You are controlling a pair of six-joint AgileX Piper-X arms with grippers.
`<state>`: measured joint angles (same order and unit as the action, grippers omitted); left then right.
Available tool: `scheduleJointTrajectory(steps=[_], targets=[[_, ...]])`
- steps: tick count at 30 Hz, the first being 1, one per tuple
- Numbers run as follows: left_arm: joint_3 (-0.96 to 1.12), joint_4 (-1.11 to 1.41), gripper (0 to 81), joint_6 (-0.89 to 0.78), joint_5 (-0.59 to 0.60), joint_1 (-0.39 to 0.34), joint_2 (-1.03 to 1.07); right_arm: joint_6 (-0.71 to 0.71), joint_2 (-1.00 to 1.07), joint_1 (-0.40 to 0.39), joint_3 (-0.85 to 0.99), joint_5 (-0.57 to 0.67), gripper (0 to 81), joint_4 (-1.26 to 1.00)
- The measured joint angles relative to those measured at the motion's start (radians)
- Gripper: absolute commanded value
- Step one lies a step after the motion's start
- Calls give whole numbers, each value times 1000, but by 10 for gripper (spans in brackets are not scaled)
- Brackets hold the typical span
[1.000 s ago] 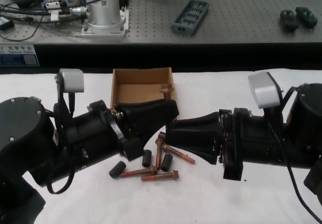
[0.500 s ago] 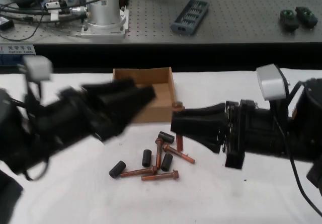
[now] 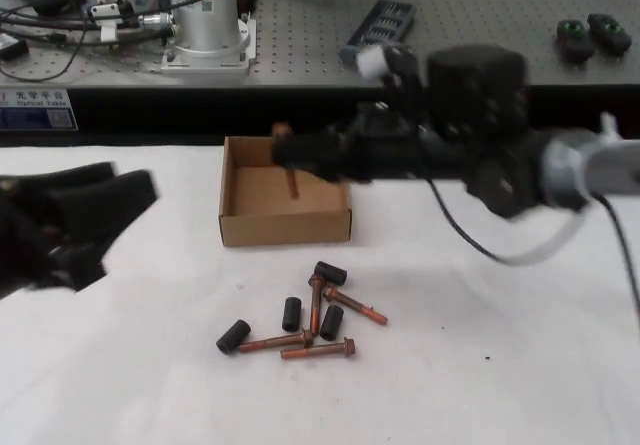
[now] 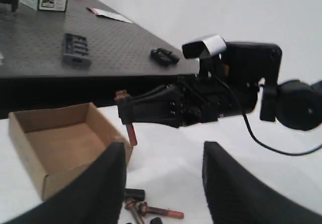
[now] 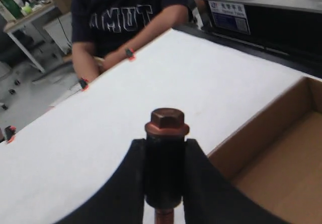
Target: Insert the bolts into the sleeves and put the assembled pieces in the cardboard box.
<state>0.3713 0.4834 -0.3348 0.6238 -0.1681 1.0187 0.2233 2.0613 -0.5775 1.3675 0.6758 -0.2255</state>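
Nearest, the left fingers (image 4: 90, 194) stand spread wide with nothing between them, off to the side and well apart from the work. Ahead of them on the white surface (image 3: 480, 365) lie the loose bolts (image 3: 318, 348) and loose sleeves (image 3: 291, 314), scattered just in front of the cardboard box (image 3: 285, 227). Above the box, the right fingers (image 5: 128, 194) are clamped on the black sleeve (image 5: 164, 173) of an assembled piece, with the copper bolt (image 5: 166, 122) running through it. Its long axis stands upright: hex head above the fingers, shank end pointing down toward the box. The high view sets the shank tip over the opening, toward the near wall. The right wrist view has a box wall close beside the piece, so I cannot tell how well it clears the rim. The drop looks to turn on that: piece above, box below, and only the right arm placed for it.
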Motion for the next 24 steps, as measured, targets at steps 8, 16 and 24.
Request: scheduleJointTrajectory(steps=[8, 16, 24], targets=[[-1, -498, 347, 151, -177, 28, -345, -2, 217, 0, 322, -206, 36, 248], [-1, -715, 347, 174, -209, 28, -481, 7, 245, 0, 367, -352, 493, 322], [-1, -749, 347, 177, -216, 28, -517, 73, 188, 0, 370, -354, 367, 443]])
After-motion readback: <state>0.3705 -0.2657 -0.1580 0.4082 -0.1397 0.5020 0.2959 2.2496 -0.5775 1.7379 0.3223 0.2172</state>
